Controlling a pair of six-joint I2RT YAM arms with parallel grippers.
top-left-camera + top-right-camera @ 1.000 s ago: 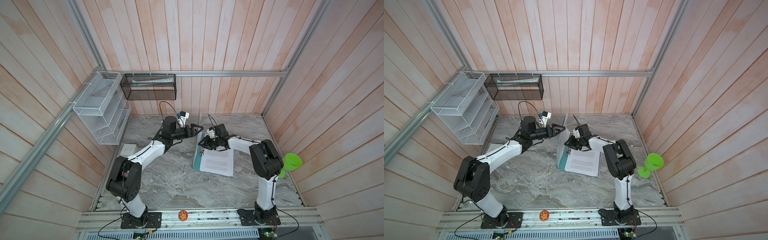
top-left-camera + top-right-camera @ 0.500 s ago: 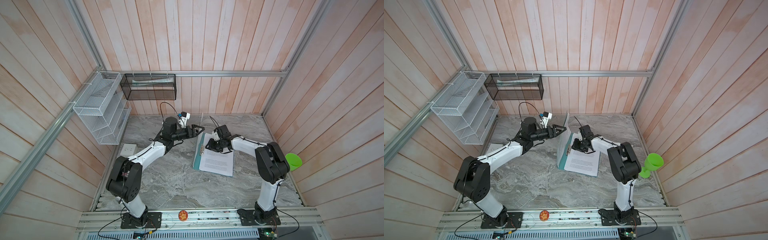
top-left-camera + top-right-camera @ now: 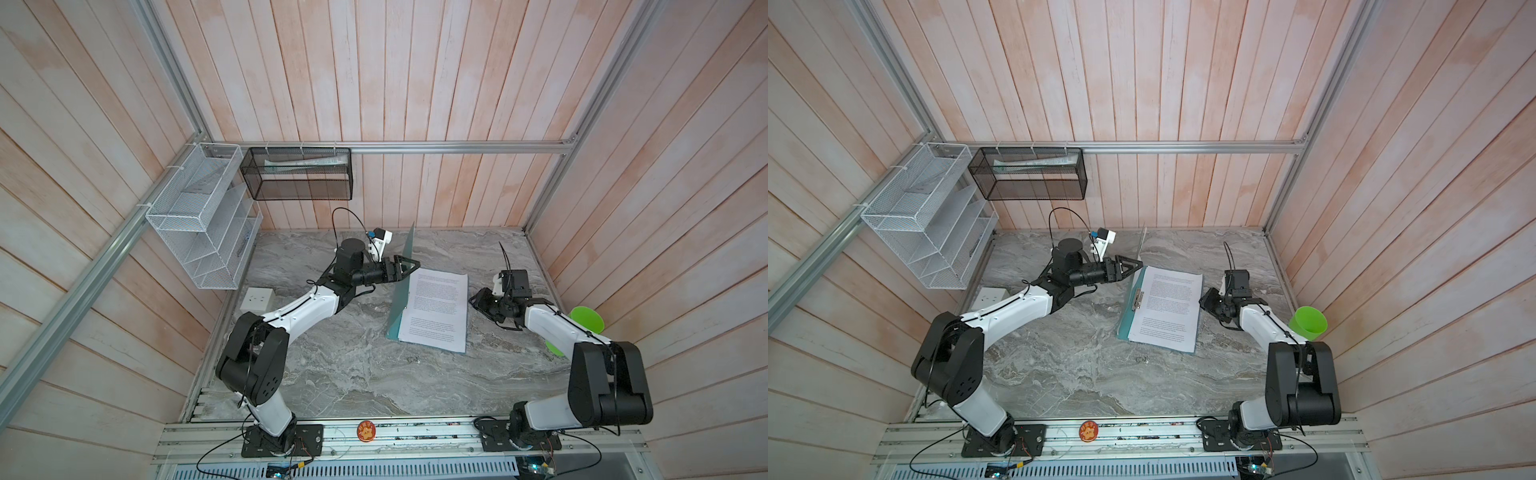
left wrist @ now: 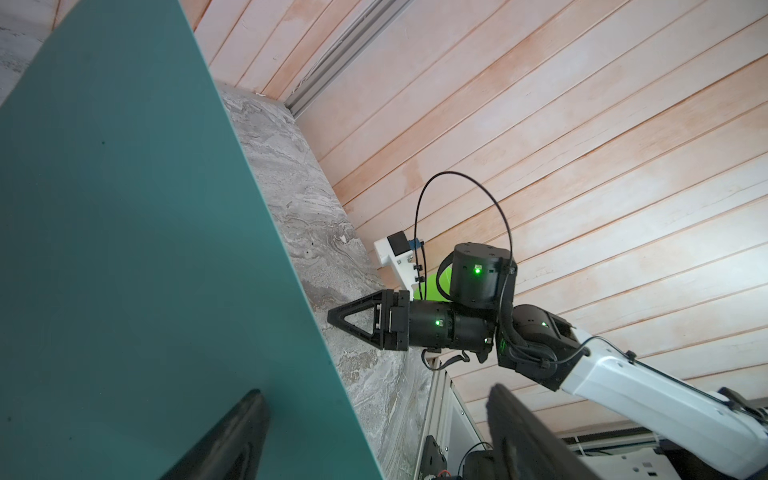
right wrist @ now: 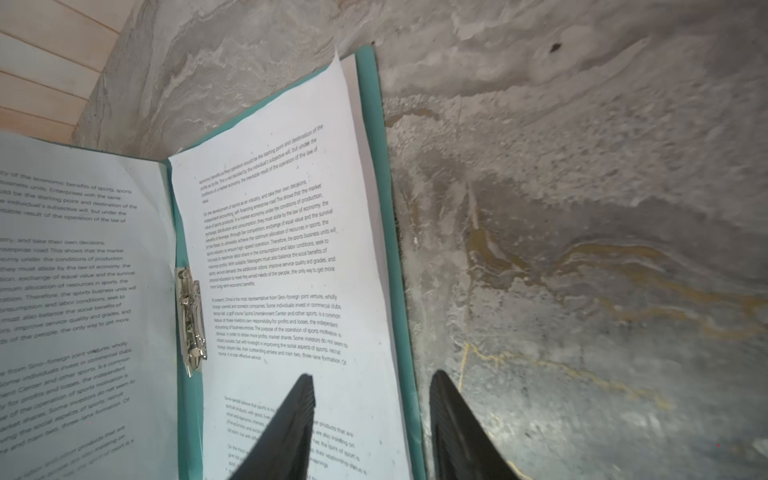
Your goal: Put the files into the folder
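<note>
The folder (image 3: pixel 400 299) lies open in the middle of the table (image 3: pixel 353 374), a little to the right, in both top views. One half lies flat. The other half, the cover, stands up on the left side of the flat half. The files (image 3: pixel 436 307) are white sheets with black print, and they lie in a pile on the flat half. A thin green strip (image 3: pixel 1124 320) of the folder shows along the left edge of the pile (image 3: pixel 1167 307). A small shiny clip (image 3: pixel 1137 300) sits on that strip.

The left pincer (image 3: pixel 413 264) comes in from the left, and its tip is right at the standing cover. In the left wrist view its fingers are spread wide, with the edge of the green cover (image 4: pixel 124 208) between them. It is not pinching the cover.

The right pincer (image 3: pixel 473 300) is just beside the right edge of the pile, low over the table. In the right wrist view its two fingers are apart and hold nothing. One finger is over the top sheet (image 5: pixel 282 249) and one is over the bare table. In that view the inside of the cover looks pale with print on it. I cannot tell if a sheet leans there.

A green cup (image 3: pixel 1308 322) is at the far right.
</note>
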